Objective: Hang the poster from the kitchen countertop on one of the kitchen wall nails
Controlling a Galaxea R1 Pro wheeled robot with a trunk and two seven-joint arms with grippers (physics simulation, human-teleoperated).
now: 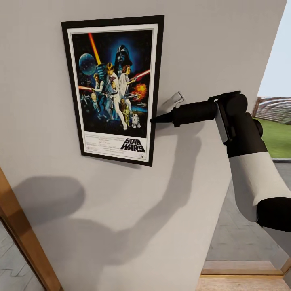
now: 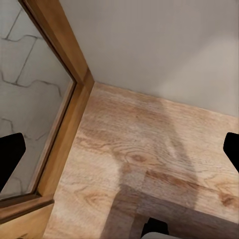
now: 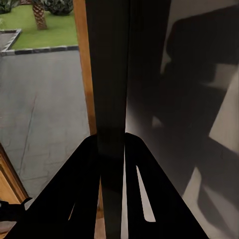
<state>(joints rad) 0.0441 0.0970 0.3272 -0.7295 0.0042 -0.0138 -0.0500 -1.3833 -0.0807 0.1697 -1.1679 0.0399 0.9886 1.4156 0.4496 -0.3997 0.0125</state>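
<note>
The poster (image 1: 113, 85), a Star Wars print in a thin black frame, is held just off the pale wall (image 1: 210, 48), upright with a slight tilt. My right gripper (image 1: 155, 119) reaches in from the right and is shut on the poster's right edge, about two thirds of the way down. In the right wrist view the black frame edge (image 3: 112, 74) runs straight between the two fingers (image 3: 79, 189). A thin bent wire shape (image 1: 178, 97) sits on the wall just above that gripper. The wall nail is that wire shape. The countertop is out of view. My left gripper (image 2: 119, 154) hangs open over the wooden floor (image 2: 149, 144).
A wooden door frame (image 1: 24, 242) slants up at the lower left, with glass and paving behind it (image 2: 30, 99). To the right the wall ends at an opening onto grey paving (image 1: 242, 238) and grass (image 1: 279, 137). The arm's shadow falls on the wall below the poster.
</note>
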